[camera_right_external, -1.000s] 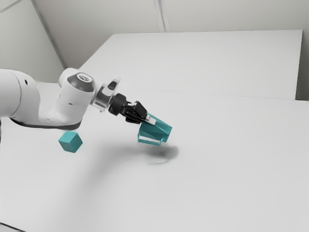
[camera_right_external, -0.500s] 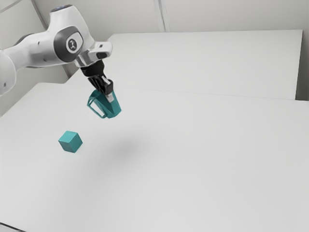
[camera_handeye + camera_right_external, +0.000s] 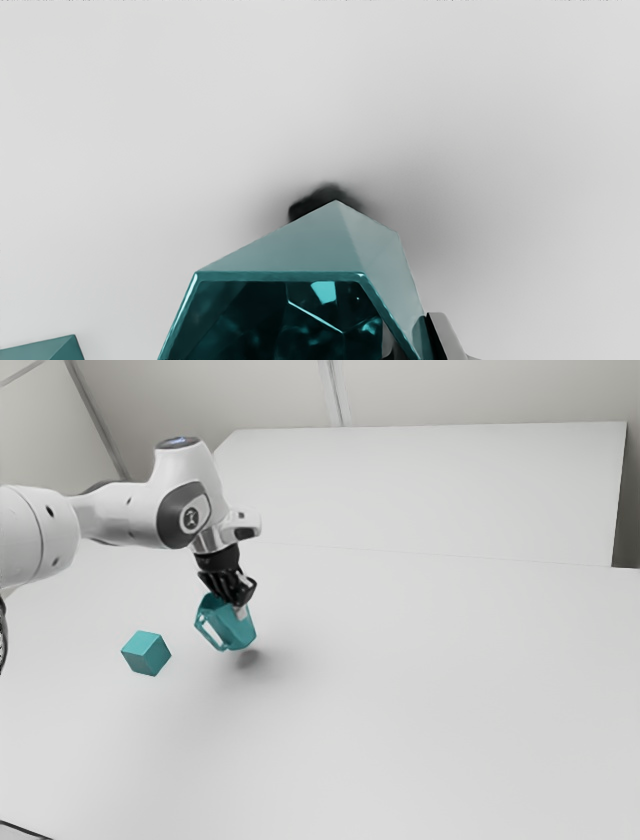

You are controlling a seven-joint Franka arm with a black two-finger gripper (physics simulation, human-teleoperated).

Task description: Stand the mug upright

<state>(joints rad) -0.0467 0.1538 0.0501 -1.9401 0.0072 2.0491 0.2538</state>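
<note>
Exterior view, left of centre: what has been changed?

"The mug (image 3: 228,624) has been lowered over the last half second, nearer its shadow (image 3: 247,658) on the bench (image 3: 420,690)."

"And the claw (image 3: 240,610)?"

"Closed on the mug, which is held mouth up but tilted; whether the bench is touched cannot be told."

"So the task?"

"Unfinished, by judgement: the tilt should be taken out and the base set flat before release."

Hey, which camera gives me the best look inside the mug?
The wrist view, because it looks in through the mug's open mouth. The exterior view shows its outside, tilted in the gripper, with the handle on the cube's side.
</note>
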